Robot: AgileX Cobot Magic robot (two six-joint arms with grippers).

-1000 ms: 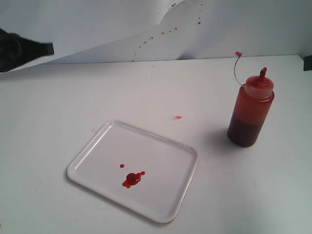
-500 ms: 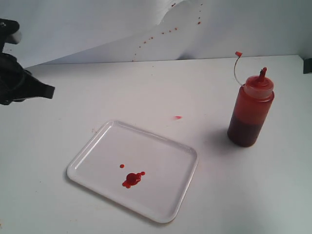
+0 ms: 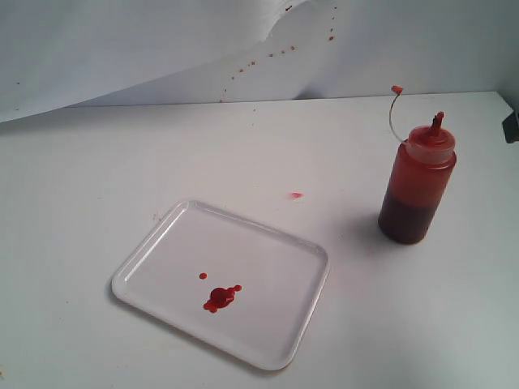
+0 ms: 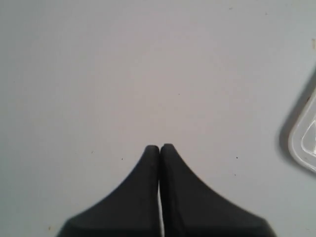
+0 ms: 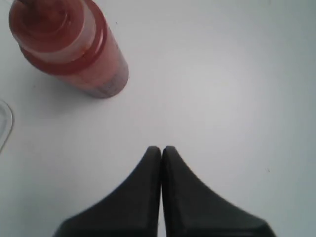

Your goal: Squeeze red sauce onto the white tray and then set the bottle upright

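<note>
The bottle (image 3: 418,190) is stood upright on the table (image 3: 122,162) at the right of the exterior frame, well apart from the white tray (image 3: 259,267) at lower centre, on which the red sauce (image 3: 220,297) is deposited. The left fingers (image 4: 145,173) and the right fingers (image 5: 145,173) are pressed together with nothing held.

Our count, kind by kind

We count one tray (image 3: 243,247) and one bottle (image 3: 418,190) with one tip cap (image 3: 396,89). On the tray we find one blob of sauce (image 3: 219,297) and one separate droplet (image 3: 203,275); the tiny beads at the blob's edge run together, so we cannot number them. We see one smear (image 3: 296,195) on the one table (image 3: 97,162), and specks (image 3: 270,55) too small to count. There are two grippers, the left gripper (image 4: 160,147) and the right gripper (image 5: 161,148), with two fingers (image 4: 140,192) each.
</note>
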